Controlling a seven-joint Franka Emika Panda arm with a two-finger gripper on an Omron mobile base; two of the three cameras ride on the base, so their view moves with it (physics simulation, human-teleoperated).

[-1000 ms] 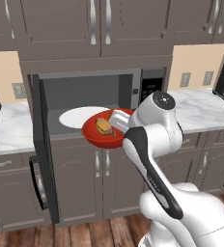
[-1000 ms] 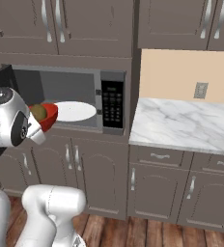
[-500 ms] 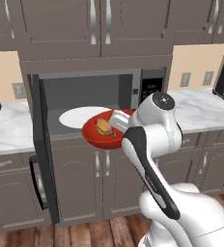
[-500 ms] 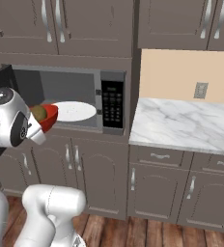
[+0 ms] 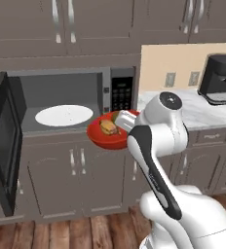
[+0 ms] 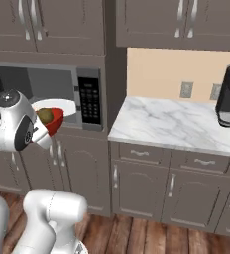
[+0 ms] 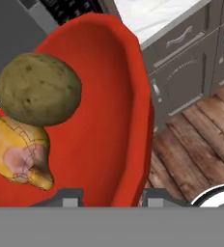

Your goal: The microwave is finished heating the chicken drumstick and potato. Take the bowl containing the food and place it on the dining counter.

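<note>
Now 1 bowl (image 7: 109, 120) pinched at rim btwn fingers (image 7: 73, 195); inside: 1 potato (image 7: 39, 89), 1 drumstick (image 7: 20, 152).

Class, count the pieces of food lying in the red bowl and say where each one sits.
2. In the hand view, the potato sits against the chicken drumstick, both to one side of the bowl. Nothing else shows inside, though the near part of the bowl is cut off.

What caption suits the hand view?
Gripper clamps red bowl rim, potato and chicken drumstick inside.
</note>
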